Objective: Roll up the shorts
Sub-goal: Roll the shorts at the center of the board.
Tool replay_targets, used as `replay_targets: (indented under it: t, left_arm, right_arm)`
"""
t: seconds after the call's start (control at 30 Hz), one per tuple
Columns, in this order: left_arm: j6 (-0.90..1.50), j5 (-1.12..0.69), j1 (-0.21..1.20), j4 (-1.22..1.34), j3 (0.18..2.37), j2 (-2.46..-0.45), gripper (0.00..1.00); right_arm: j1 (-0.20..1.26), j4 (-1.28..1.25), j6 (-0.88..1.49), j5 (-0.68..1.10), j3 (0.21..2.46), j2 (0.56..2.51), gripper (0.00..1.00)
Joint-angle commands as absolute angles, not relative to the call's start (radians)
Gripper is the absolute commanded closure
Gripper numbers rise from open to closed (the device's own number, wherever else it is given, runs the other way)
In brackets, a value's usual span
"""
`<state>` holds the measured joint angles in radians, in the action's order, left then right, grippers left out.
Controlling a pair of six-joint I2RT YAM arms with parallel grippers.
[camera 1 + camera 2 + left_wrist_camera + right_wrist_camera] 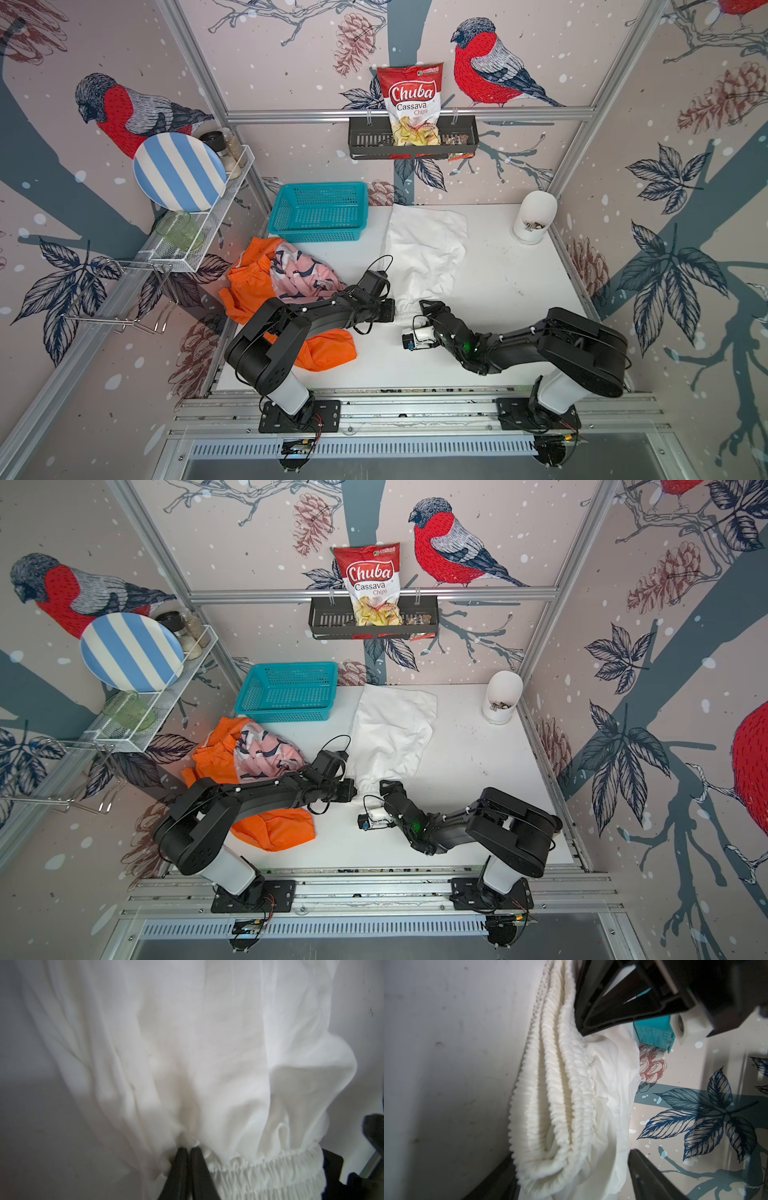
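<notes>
Orange fabric shorts (328, 351) are seen nearest in both top views. They are crumpled on the white tabletop (511, 286) and partly covered by the left arm (299, 320). The pink shorts with navy-and-white print (299, 274) are heaped on their far part.

The white shorts (424, 249) are laid lengthwise at mid-table, with the gathered waistband (550, 1084) nearest and the legs reaching towards the back wall. The waistband is met from either side by the two grippers.

Only in the left wrist view is the left gripper (188, 1150) shown pinched tight on a tuck of white fabric just beyond the waistband; from above, this grip cannot be made out. In the right wrist view the right gripper (571, 1164) is shown with jaws set wide, and the waistband's folded end lies between them, not squeezed.

Beyond, a teal plastic mesh basket (320, 212) is stood left of the legs, and a white rounded container (534, 218) is placed in the far right corner.
</notes>
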<state>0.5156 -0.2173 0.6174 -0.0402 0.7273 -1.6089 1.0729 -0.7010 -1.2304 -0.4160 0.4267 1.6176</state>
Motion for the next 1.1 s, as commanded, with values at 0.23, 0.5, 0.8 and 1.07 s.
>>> replay_targets:
  t: [0.23, 0.5, 0.8, 1.07]
  left_arm:
    - [0.492, -0.19, 0.612, -0.257, 0.714, -1.607, 0.88]
    - [0.497, -0.192, 0.609, -0.249, 0.707, -1.605, 0.88]
    - [0.496, -0.199, 0.609, -0.252, 0.713, -1.612, 0.88]
    - [0.512, -0.166, 0.609, -0.301, 0.748, -1.539, 0.85]
  right_arm:
    - [1.105, -0.829, -1.337, -0.442, 0.443, 1.733, 0.18]
    - [1.175, -0.872, -1.364, -0.447, 0.448, 1.763, 0.24]
    - [1.224, -0.957, -1.374, -0.505, 0.427, 1.799, 0.61]
    - [1.29, -0.68, -1.096, -0.546, 0.483, 1.703, 0.73]
